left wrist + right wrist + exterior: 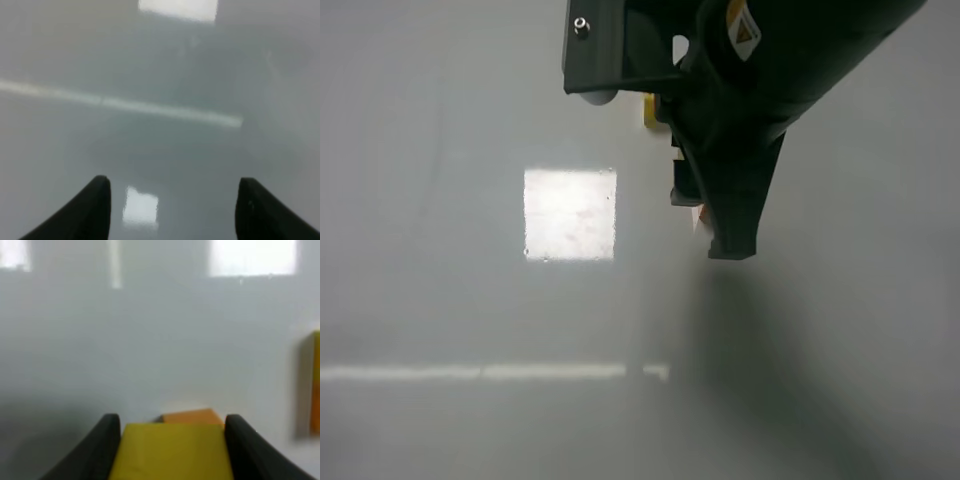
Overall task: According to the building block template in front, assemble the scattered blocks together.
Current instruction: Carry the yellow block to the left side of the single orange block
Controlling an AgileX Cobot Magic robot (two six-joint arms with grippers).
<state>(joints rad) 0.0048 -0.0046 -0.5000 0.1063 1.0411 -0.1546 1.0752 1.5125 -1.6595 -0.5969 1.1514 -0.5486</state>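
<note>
Pale grey glossy table (440,330), with the black right arm (800,60) reaching low over it; the left gripper (173,181) hangs with jaws spread on nothing, likely out of the way. The small matte yellow-and-orange template bar (316,385) lies near, off to one side as the model. The right gripper (172,426) pinches the small matte yellow cube (172,452) close against the small matte orange cube (192,416), seemingly lined up to join them; contact unclear.

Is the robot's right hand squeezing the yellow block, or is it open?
Shut on it: the yellow block fills the gap between the right gripper's black jaws, touching both.
</note>
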